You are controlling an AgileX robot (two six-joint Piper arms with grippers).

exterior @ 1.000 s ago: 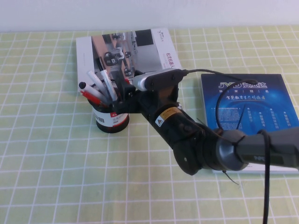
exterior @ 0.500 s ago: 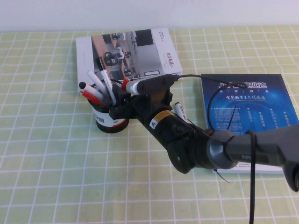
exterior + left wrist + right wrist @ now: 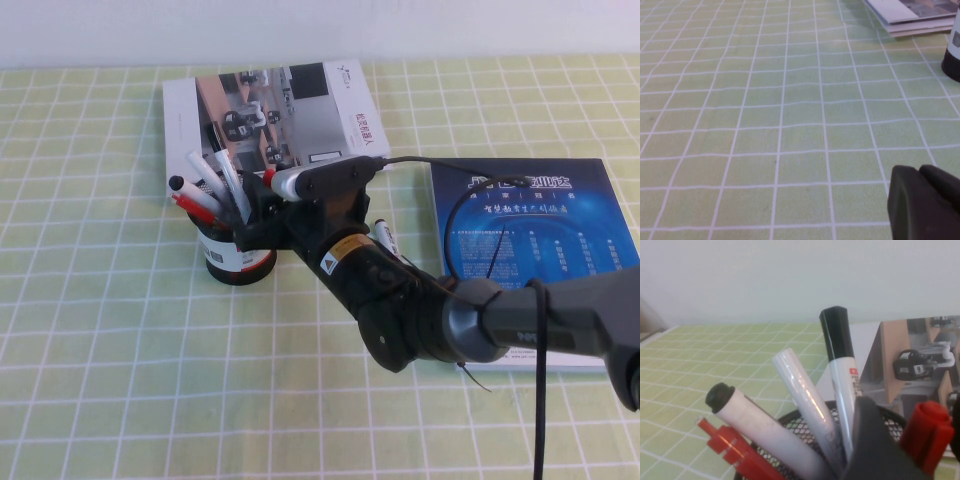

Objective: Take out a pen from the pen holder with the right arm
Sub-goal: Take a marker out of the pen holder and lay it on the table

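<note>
Your right gripper [image 3: 258, 205] is reaching into the pen holder [image 3: 238, 262], left of the blue book [image 3: 560, 230] lettered, perhaps, "JYD". Its jaws are standing apart, flanking the near-upright red-capped pen [image 3: 926, 432]. Your left gripper [image 3: 925, 205] is hanging over the checked cloth [image 3: 790, 125]; I cannot tell its state.

A pale green tablecloth [image 3: 120, 380] with a white grid lies evenly lit before a plain white wall [image 3: 320, 30]
</note>
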